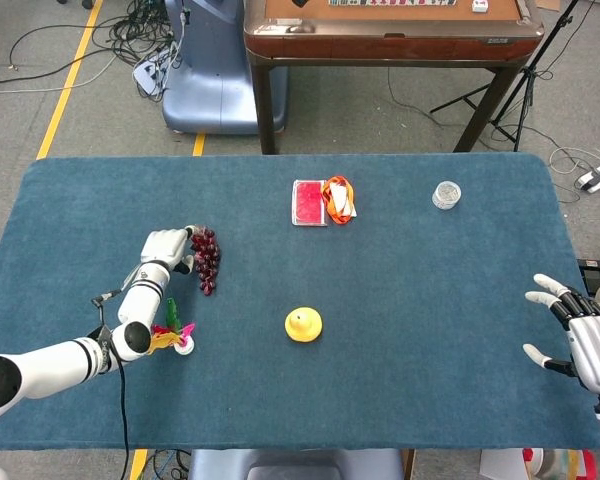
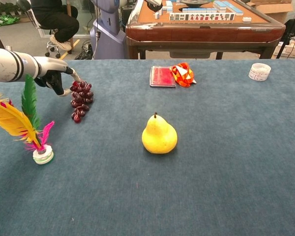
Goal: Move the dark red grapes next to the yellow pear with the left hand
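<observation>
Reach step: my left hand [image 2: 56,78], fingers apart, touches the grapes [image 2: 80,100] at frame left; next I close, carry to the pear [image 2: 159,134].

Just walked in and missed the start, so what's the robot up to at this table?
The robot's left hand is at the top of the bunch of dark red grapes lying on the blue table, its fingers touching or nearly touching the bunch; no grip is visible yet. The yellow pear stands apart toward the table's middle, so the grapes are not yet moved. A feathered shuttlecock stands near the left arm. The right hand is held open above the table's right edge.
</observation>
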You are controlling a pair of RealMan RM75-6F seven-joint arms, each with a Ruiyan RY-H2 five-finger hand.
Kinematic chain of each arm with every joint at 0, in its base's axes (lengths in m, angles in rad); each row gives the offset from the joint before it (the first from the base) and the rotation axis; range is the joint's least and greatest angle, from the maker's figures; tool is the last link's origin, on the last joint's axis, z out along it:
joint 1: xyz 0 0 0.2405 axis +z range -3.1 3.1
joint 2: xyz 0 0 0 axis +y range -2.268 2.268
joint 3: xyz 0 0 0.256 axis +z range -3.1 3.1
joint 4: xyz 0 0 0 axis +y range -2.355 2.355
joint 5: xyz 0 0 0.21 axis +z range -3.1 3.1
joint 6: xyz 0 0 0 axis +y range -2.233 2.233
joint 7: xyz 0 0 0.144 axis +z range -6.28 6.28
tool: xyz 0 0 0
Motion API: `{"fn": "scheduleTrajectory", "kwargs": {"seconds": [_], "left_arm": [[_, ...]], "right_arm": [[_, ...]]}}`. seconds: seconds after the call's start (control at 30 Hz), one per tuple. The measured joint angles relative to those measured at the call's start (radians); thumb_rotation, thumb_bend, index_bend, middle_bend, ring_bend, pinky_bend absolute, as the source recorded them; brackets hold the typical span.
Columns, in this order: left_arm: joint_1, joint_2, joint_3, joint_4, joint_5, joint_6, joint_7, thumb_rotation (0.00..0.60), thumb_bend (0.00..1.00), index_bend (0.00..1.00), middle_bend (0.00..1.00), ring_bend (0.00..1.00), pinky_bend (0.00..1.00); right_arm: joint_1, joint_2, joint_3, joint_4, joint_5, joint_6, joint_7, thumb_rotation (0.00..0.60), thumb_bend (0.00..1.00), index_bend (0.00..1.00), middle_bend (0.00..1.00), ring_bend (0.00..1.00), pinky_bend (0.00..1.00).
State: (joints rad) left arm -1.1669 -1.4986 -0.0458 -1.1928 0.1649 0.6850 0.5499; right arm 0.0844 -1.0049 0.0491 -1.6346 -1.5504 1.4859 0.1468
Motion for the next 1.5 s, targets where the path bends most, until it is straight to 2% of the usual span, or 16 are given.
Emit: {"fn": "scheduleTrajectory", "kwargs": {"seconds": [0.3, 1.2, 1.33, 1.5], "left_arm": [[0.007, 0.022, 0.001, -0.049, 0.010, 0.014, 0.015, 0.600, 0.55, 0.25, 1.00, 1.00, 1.00], [0.071, 0.157, 0.016, -0.308, 0.191, 0.064, -0.039, 0.600, 0.55, 0.27, 1.00, 1.00, 1.00], [0.085, 0.168, 0.010, -0.311, 0.198, 0.086, -0.061, 0.600, 0.55, 0.27, 1.00, 1.00, 1.00], [0.094, 0.164, -0.004, -0.287, 0.198, 0.118, -0.071, 0.600, 0.55, 0.21, 1.00, 1.00, 1.00]], "right_arm": [[0.003, -0.003, 0.000, 0.001, 0.003, -0.007, -0.004, 0.600, 0.11, 0.29, 0.17, 0.17, 0.31], [0.004, -0.007, 0.000, 0.001, 0.006, -0.013, -0.013, 0.600, 0.11, 0.29, 0.17, 0.17, 0.31], [0.005, -0.009, -0.001, 0.001, 0.006, -0.016, -0.015, 0.600, 0.11, 0.29, 0.17, 0.17, 0.31], [0.005, -0.009, 0.001, 0.002, 0.009, -0.016, -0.016, 0.600, 0.11, 0.29, 0.17, 0.17, 0.31]]}}
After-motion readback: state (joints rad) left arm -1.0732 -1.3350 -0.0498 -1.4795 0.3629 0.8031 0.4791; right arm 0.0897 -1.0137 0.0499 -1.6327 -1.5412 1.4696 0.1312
